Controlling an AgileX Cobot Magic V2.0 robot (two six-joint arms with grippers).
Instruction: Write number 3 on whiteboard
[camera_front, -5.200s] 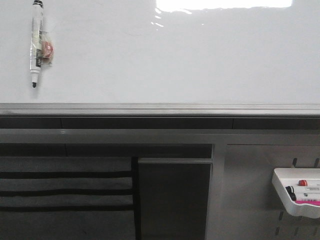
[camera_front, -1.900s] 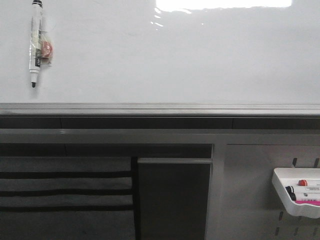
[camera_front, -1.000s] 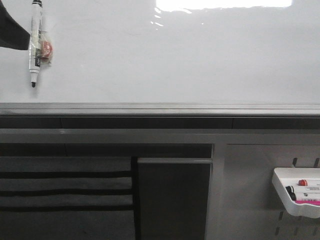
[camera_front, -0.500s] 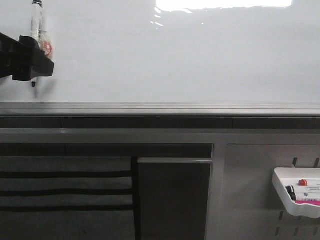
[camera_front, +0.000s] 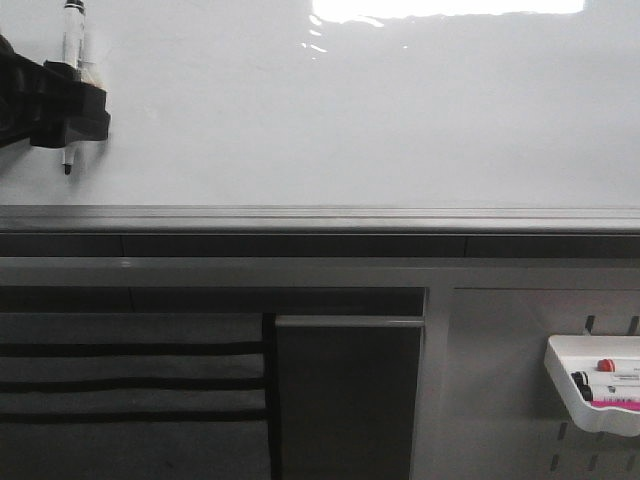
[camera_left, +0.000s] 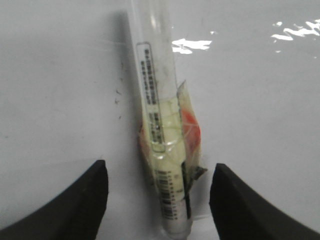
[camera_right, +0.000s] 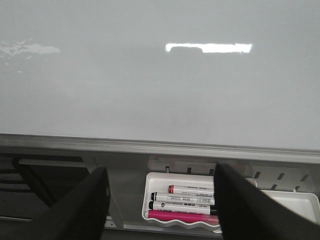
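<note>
The whiteboard (camera_front: 380, 110) fills the upper part of the front view, with its rail (camera_front: 320, 218) running along its lower edge. A marker (camera_front: 71, 40) hangs upright on the board near its upper left corner, tip down. The left gripper (camera_front: 60, 105) sits in front of the marker's middle, its fingers (camera_left: 75, 205) either side of the barrel. Below the rail, at the far right, a tray (camera_front: 590, 385) on the pegboard panel (camera_front: 500, 380) holds several markers (camera_right: 190, 200) lying side by side.
</note>
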